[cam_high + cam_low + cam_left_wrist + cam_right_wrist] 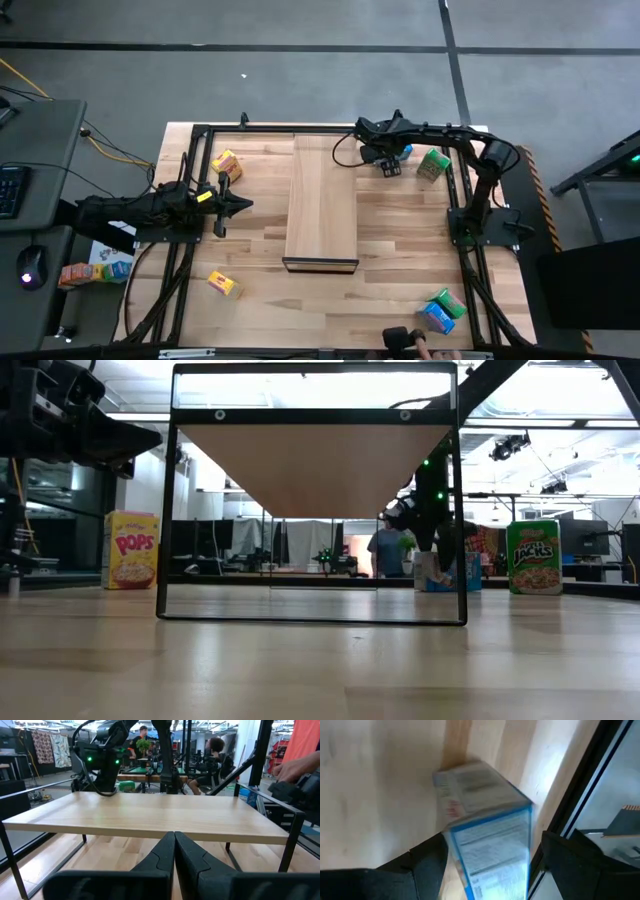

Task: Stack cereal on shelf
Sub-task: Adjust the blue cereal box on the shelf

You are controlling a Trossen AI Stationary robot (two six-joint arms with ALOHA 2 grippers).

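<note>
Right hand (390,165) is sitting w/ fingers spread around 1 blue cereal box (487,827), not clamped yet. Prob light, crushable cardboard, so squeezing the flat sides gently. Left hand (240,206) is waiting pinched shut, empty, by the shelf (322,200).

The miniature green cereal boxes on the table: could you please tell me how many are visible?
2: one green cereal box stands by the right gripper beyond the shelf; the other lies at the near right corner against a blue box. Others may be hidden.

Blue box (487,840) blurred, btm cropped
</note>
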